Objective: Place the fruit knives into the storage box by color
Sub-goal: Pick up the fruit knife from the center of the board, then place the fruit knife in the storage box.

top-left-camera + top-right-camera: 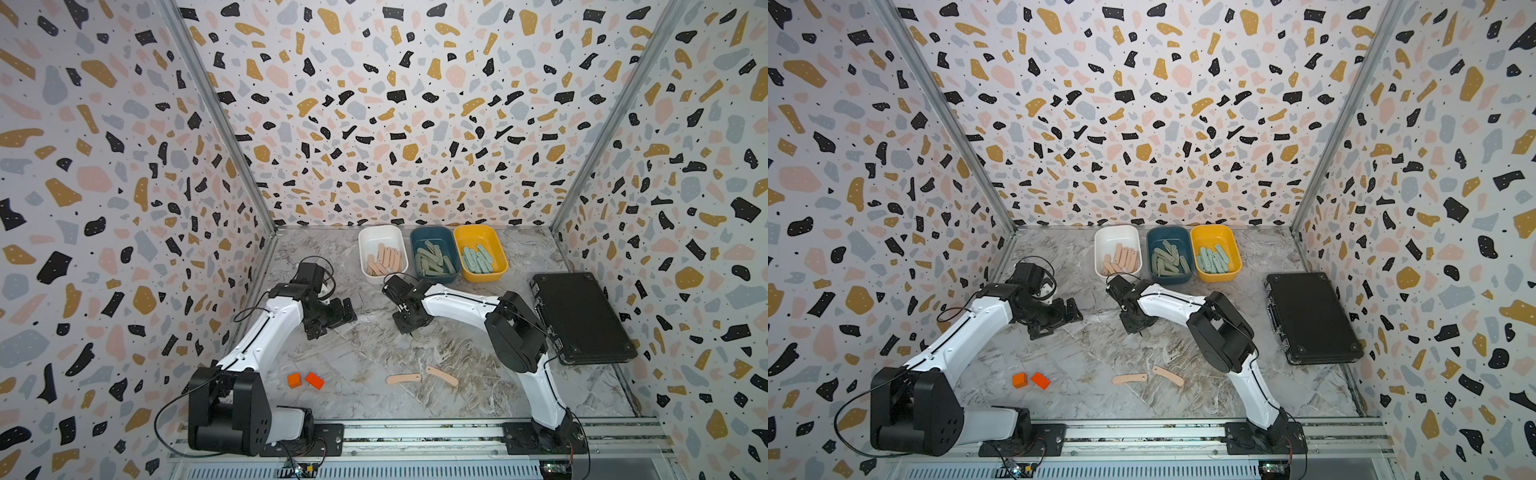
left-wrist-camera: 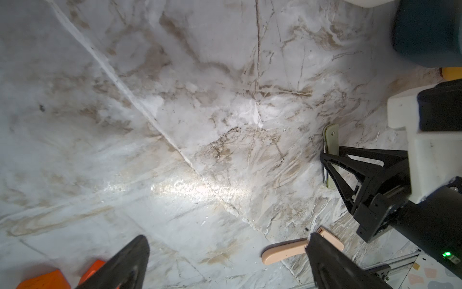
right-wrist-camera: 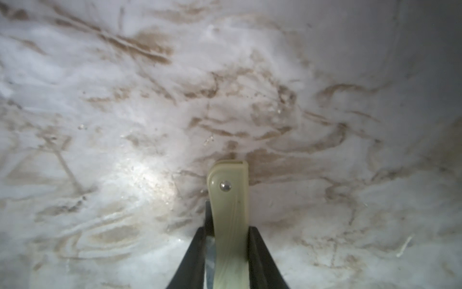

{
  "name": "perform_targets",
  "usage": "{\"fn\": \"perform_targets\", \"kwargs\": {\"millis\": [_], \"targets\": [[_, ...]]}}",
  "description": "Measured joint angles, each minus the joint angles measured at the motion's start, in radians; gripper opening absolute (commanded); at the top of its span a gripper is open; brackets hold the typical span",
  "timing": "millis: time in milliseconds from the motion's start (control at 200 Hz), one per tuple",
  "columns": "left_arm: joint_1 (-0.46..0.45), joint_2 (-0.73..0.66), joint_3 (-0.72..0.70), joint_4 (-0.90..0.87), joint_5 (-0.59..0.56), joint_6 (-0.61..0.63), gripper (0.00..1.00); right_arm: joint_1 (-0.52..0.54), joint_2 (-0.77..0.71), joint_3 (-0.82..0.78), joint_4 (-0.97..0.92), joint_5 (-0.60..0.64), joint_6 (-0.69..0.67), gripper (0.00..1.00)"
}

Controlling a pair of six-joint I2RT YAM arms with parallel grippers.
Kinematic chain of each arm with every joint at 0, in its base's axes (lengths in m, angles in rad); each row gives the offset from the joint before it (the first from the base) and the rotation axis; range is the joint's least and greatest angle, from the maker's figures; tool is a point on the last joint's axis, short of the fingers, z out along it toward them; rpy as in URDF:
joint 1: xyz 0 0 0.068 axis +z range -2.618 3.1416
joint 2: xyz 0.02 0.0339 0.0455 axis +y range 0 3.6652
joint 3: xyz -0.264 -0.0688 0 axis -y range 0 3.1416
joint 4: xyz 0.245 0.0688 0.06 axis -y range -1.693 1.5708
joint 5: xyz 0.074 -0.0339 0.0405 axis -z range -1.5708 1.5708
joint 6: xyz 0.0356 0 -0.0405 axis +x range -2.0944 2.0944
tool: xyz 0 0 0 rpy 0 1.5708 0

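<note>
Slim, matte sage-green folded fruit knife (image 3: 230, 200), gently curved, round-ended, silver rivet near the tip, pinched by right gripper (image 3: 228, 229) at centre of grey-veined marble tabletop (image 1: 365, 357). Two peach-pink folded knives (image 1: 403, 378) (image 1: 441, 375) flat at six o'clock. At nine o'clock, left gripper (image 2: 228, 240) spread wide.

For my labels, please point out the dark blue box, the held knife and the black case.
dark blue box (image 1: 436, 279): a top view, near wall.
green knife (image 3: 230, 212): right wrist view, handle.
black case (image 1: 582, 316): a top view, lid middle.
</note>
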Motion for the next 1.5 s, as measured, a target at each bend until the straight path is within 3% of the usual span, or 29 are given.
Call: {"fn": "perform_targets", "kwargs": {"millis": [491, 691, 886, 1121, 1181, 1342, 1502], "targets": [[-0.008, -0.039, -0.040, 0.034, 0.110, -0.001, 0.99, -0.066, -0.139, -0.028, -0.034, 0.045, -0.015, 0.03], [-0.056, -0.038, -0.058, 0.081, 0.141, -0.024, 0.99, -0.122, -0.163, 0.027, -0.056, 0.080, -0.059, 0.02], [-0.179, -0.007, -0.063, 0.118, 0.145, -0.029, 0.99, -0.267, -0.074, 0.268, -0.051, 0.097, -0.122, 0.01], [-0.303, 0.097, -0.020, 0.106, 0.117, 0.008, 0.99, -0.407, 0.262, 0.663, -0.052, 0.112, -0.185, 0.02], [-0.332, 0.113, -0.014, 0.098, 0.106, 0.020, 0.99, -0.429, 0.340, 0.734, -0.064, 0.111, -0.196, 0.07], [-0.442, 0.140, 0.009, 0.083, 0.050, 0.039, 0.99, -0.452, 0.413, 0.786, -0.128, 0.060, -0.217, 0.33], [-0.594, 0.155, -0.012, 0.100, 0.005, 0.027, 0.99, -0.444, 0.171, 0.477, -0.076, -0.051, -0.217, 0.51]]}}
